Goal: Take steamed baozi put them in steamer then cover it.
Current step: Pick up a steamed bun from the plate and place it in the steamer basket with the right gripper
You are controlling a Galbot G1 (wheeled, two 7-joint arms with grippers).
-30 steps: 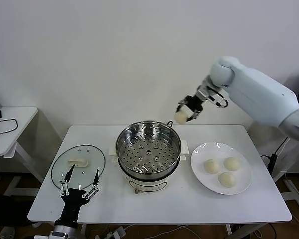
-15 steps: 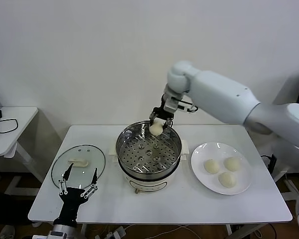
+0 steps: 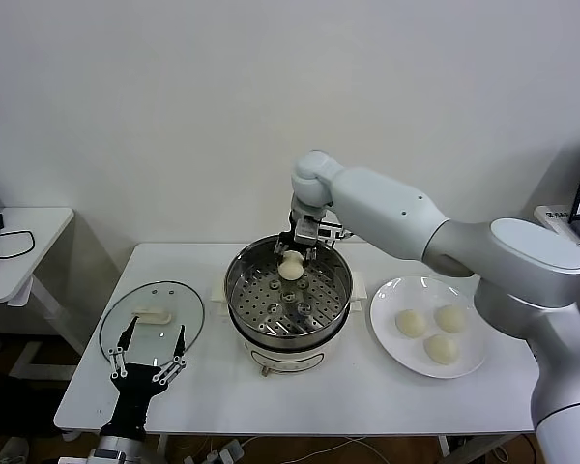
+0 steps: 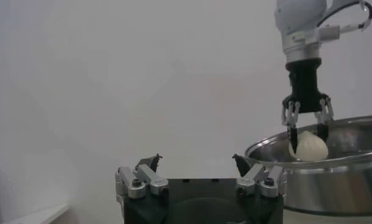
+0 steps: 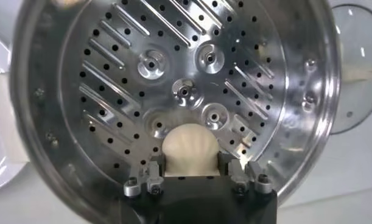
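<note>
The head camera looks down over the whole counter. The right wrist camera hangs close, straight above the steamer; the left wrist camera, low, faces it sidelong from afar.

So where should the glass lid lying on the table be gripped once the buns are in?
By the white oblong handle at the centre of the glass lid, coming straight down with jaws across its narrow width: the lid lies flat, so the raised handle is the only graspable part.

No legible text, label, brand, number or sign on anything in view.
</note>
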